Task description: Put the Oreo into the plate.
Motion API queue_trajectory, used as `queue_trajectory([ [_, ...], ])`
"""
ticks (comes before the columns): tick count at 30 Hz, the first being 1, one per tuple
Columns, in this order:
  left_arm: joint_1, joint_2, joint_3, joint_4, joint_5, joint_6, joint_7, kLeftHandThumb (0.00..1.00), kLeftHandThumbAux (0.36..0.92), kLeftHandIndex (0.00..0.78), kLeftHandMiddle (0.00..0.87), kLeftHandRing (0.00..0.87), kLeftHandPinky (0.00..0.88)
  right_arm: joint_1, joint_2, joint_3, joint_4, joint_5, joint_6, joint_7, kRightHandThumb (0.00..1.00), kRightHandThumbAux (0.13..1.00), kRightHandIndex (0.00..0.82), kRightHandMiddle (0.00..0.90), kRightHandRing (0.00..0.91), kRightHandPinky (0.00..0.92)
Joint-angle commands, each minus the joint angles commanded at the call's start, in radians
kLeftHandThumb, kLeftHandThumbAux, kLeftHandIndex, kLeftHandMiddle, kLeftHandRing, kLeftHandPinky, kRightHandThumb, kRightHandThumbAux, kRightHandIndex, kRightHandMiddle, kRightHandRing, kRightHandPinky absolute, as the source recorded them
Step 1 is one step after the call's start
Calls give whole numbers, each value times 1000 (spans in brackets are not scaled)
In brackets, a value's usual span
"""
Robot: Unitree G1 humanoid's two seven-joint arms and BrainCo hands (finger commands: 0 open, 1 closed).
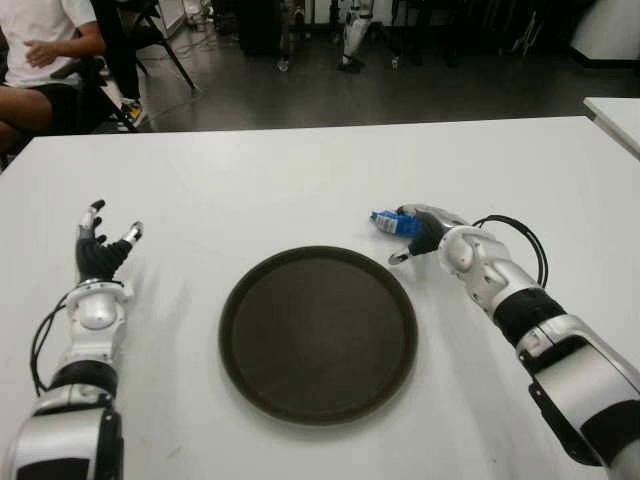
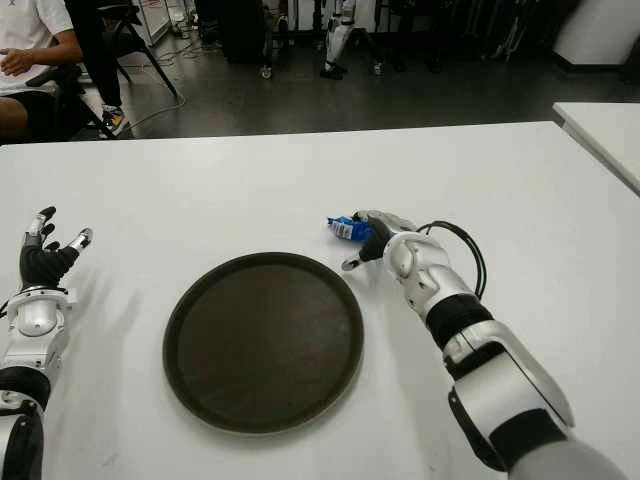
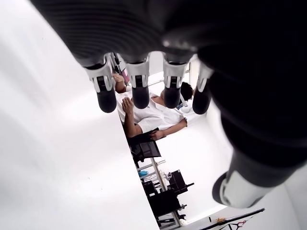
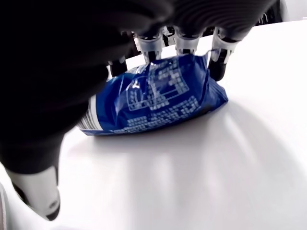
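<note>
The Oreo is a small blue packet lying flat on the white table, just past the right rim of the round dark plate. My right hand hovers over the packet from the near-right side. Its fingers drape over the packet's top and far edge. The thumb stands well off the packet on the near side, so nothing is pinched. The packet peeks out beyond the fingertips. My left hand shows at the table's left side, fingers spread and holding nothing.
A seated person and chairs are beyond the table's far left corner. A second white table juts in at the far right. A black cable loops off my right wrist.
</note>
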Motion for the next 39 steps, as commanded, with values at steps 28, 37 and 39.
queue_trajectory([
  [28,-1,3,6,11,-6,-6,-13,0,744,0,0,0,0,32,-34,-4,-118,-15,91,100,0,675,0,0,0,95],
  [37,-2,2,5,10,-3,-3,-7,0,723,0,0,0,0,41,-45,1,-183,-37,149,151,0,668,0,0,0,18],
  [39,-2,1,6,10,-3,-3,-5,0,723,0,0,0,0,44,-47,0,-190,-39,152,152,0,671,0,0,0,15],
])
